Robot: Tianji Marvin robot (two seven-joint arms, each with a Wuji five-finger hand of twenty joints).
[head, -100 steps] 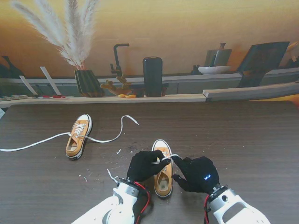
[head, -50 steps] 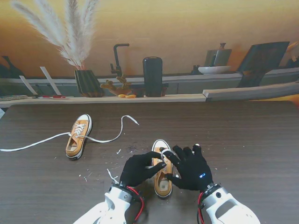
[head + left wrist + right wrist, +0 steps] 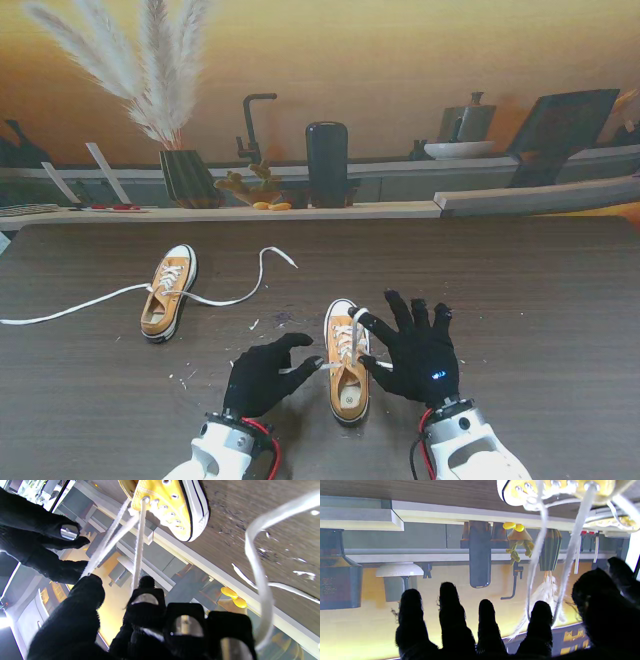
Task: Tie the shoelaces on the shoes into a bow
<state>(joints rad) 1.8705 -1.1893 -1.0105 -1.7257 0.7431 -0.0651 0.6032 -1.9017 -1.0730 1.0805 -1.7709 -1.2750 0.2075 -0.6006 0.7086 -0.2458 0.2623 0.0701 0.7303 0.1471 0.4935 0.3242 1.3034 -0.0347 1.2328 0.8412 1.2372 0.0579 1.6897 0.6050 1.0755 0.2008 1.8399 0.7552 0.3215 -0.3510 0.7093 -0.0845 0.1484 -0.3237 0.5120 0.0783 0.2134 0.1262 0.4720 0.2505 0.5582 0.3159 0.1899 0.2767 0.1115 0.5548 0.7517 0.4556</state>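
The near yellow shoe (image 3: 348, 385) lies between my hands, toe away from me. My left hand (image 3: 262, 375) is to its left, thumb and index fingertips apart, a white lace (image 3: 312, 367) running taut from the eyelets (image 3: 155, 501) into the hand. My right hand (image 3: 420, 350) is to the shoe's right with all its fingers spread. A lace loop (image 3: 532, 562) hangs over its index finger (image 3: 540, 620) beside the thumb, hooked rather than pinched. A second yellow shoe (image 3: 167, 292) lies farther off to the left, its long laces (image 3: 60, 312) untied and spread on the table.
A wooden ledge (image 3: 300, 211) runs along the table's far edge with a vase of pampas grass (image 3: 188, 177), a black cylinder (image 3: 327, 163) and small ornaments. White scraps (image 3: 255, 324) dot the dark table. A loose lace end (image 3: 257, 580) curls by my left hand.
The left hand has drawn back towards me and to the left, uncovering the near shoe. The right hand's fingers have spread wide. The laces now stretch from the shoe to each hand.
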